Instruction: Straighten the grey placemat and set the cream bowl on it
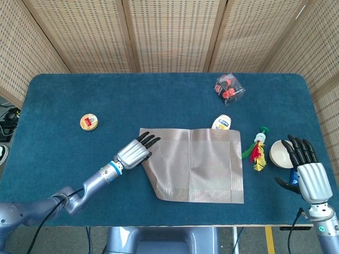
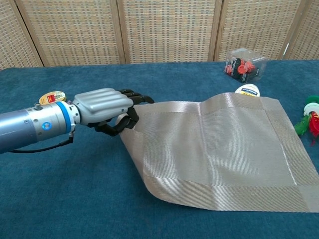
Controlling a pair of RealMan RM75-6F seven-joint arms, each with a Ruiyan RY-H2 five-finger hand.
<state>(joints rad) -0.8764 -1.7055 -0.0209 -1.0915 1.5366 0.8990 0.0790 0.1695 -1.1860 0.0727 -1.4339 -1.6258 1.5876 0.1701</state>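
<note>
Presently: placemat point(image 1: 196, 164) mid-table, slightly rippled, left edge pinched by left hand point(image 1: 132, 154). Bowl point(image 1: 280, 154) near table's right edge; right hand point(image 1: 306, 172) beside it, fingers spread, grasping nothing.

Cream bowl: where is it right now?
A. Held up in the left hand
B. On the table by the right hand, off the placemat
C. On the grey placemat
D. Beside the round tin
B. The cream bowl sits on the blue table beside the right hand, clear of the grey placemat.
</note>
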